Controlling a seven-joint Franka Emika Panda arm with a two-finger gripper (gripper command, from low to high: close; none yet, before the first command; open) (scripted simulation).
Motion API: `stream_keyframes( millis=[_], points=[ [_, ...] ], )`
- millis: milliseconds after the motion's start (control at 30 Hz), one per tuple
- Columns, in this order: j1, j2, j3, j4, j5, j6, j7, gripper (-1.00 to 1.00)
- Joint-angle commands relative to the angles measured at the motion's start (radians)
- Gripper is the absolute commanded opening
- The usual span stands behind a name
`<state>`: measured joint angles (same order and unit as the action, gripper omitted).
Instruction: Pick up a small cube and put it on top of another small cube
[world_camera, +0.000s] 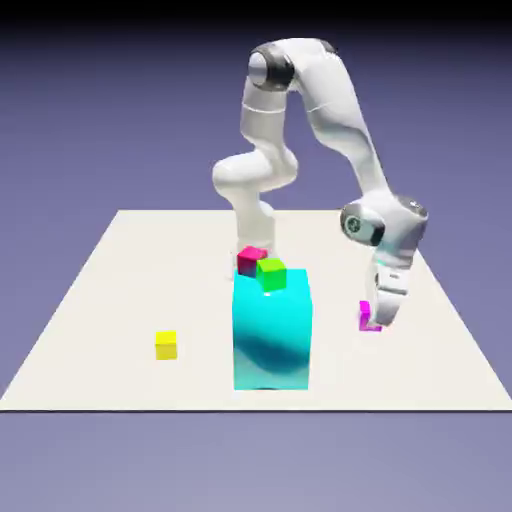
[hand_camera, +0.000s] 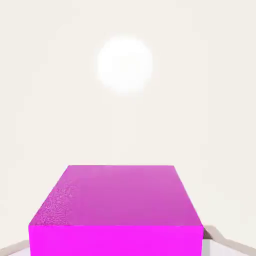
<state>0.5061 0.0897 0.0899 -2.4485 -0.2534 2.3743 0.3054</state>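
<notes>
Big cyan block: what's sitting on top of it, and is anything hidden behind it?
A green cube rests on the big cyan block. A crimson cube shows at its far edge; whether it rests on the block or behind it is unclear. The table behind is covered.

From the outside camera I see only a sliver of the small cube (world_camera: 366, 316); the end effector (world_camera: 378, 318) covers most of it. Through the hand camera that cube (hand_camera: 117, 210) runs off the bottom edge, hiding most of both fingertips (hand_camera: 212, 239).
</notes>
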Motion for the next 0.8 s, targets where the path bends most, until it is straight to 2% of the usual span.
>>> stream_keyframes(
  millis=[0, 500, 600, 767],
  points=[
    [-0.014, -0.036, -0.001, 0.006, 0.012, -0.043, 0.033, -1.00],
    [-0.485, -0.561, -0.067, 0.053, 0.256, -0.651, 0.523, -1.00],
    [-0.539, -0.558, -0.088, 0.035, 0.266, -0.635, 0.532, -1.00],
    [-0.539, -0.532, -0.087, -0.125, 0.267, -0.448, 0.531, -1.00]
  ],
)
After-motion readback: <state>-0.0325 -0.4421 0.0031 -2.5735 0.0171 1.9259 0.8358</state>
